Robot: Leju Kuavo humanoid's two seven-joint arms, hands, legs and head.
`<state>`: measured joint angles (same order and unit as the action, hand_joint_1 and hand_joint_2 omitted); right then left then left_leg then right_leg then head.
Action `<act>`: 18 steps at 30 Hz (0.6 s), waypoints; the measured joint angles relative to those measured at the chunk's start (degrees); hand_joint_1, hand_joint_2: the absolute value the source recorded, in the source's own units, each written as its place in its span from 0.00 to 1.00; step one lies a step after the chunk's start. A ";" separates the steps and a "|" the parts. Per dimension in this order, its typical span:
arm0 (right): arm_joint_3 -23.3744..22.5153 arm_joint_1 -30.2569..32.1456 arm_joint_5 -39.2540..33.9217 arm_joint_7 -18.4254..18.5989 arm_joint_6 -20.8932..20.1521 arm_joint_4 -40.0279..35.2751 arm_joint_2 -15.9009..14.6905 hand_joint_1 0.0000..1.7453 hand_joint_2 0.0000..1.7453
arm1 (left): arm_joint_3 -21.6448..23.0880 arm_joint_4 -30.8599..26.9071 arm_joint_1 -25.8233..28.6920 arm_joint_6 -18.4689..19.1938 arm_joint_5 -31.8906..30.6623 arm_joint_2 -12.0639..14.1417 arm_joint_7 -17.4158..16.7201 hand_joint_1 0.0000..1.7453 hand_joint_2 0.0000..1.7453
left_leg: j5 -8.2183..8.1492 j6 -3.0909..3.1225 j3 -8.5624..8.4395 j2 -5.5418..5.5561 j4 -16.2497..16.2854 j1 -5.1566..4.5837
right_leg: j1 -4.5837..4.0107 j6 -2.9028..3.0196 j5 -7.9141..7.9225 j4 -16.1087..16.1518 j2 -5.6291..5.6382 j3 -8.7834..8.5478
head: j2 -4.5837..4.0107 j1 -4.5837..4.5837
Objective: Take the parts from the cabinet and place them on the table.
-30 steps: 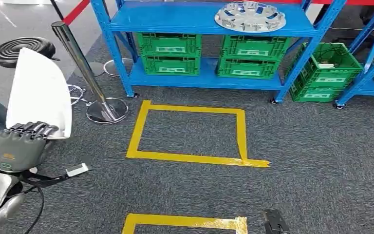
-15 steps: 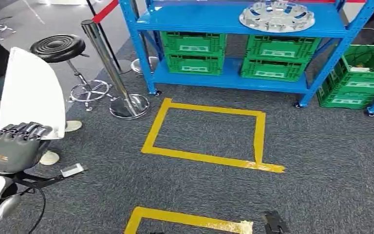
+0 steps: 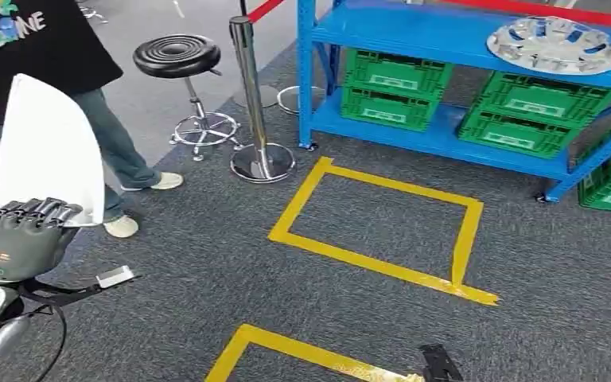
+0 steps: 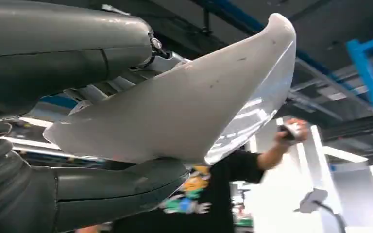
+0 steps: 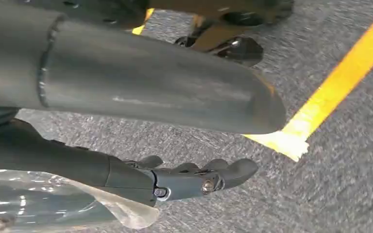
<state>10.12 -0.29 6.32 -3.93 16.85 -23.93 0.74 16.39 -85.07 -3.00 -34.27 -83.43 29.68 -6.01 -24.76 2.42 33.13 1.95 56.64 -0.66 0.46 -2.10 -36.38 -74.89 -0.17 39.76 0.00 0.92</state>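
White curved part [image 3: 52,147] held upright at near left, gripped by left hand [image 3: 20,239] with fingers closed over lower edge. Right hand [image 5: 175,182] seen above grey carpet [image 3: 350,302], fingers loosely extended, nothing held. Blue cabinet [image 3: 445,40] at far right.

Left hand [image 3: 20,239] raised, fingers clenched

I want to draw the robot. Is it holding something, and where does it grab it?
Yes. The left hand holds a white curved part by its lower edge, with the part standing up above the fingers. The right hand hangs over the carpet; clear plastic lies against it, but a grip cannot be told.
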 joint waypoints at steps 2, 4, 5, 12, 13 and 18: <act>0.02 0.22 0.00 0.00 0.00 0.00 0.00 0.00 0.00 | 0.00 0.00 0.06 0.02 -0.07 -0.11 0.00 1.00 1.00 | 0.00 0.01 0.02 1.65 0.15 -0.17 | -0.11 0.32 2.93 2.48 0.15 -0.91 | 0.00 0.02; 0.02 0.17 0.02 -0.02 0.00 0.00 -0.02 0.00 0.00 | 0.00 -0.02 0.01 0.13 -0.18 -0.15 0.00 1.00 1.00 | -0.01 -0.01 -0.12 3.16 0.25 -0.26 | -0.29 1.02 8.50 12.56 1.77 -5.52 | 0.00 0.04; 0.02 0.14 0.02 -0.02 0.00 0.00 -0.20 0.00 0.00 | 0.00 -0.07 -0.01 0.17 -0.26 -0.24 0.00 1.00 1.00 | 0.00 -0.02 -0.04 3.82 0.30 -0.12 | -0.18 1.72 9.21 16.48 5.09 -7.22 | 0.00 0.07; 0.17 0.25 0.63 0.04 0.11 -0.11 -0.61 0.00 0.00 | 0.15 -0.28 -0.39 0.46 -1.85 -0.48 -0.94 1.00 1.00 | -2.27 -2.76 3.22 0.73 4.61 0.21 | 0.35 2.49 9.24 19.34 1.59 -9.46 | 0.00 0.96; 0.15 0.39 0.66 0.00 0.09 -0.11 -0.83 0.00 0.00 | 0.26 -0.48 -0.56 0.72 -2.41 -0.85 -1.33 1.00 1.00 | -4.36 -3.22 5.28 -0.60 8.90 0.55 | 0.35 2.50 9.16 19.34 0.70 -9.56 | 0.00 0.85; 0.13 0.62 0.46 -0.46 -0.46 0.13 -1.64 0.00 0.00 | 1.11 -0.87 -0.45 1.75 -3.74 -2.03 -2.91 1.00 1.00 | -3.18 -4.90 7.44 -2.07 13.16 2.38 | 0.70 1.79 8.41 19.26 -3.58 -10.10 | 0.00 0.90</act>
<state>10.25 0.32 6.78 -4.39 16.39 -23.80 -0.90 17.51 -85.94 -3.46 -32.52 -87.17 27.65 -8.92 -27.95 -2.48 40.58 -0.12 69.80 1.72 1.16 -0.31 -27.97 -55.63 -3.75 29.67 0.00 1.81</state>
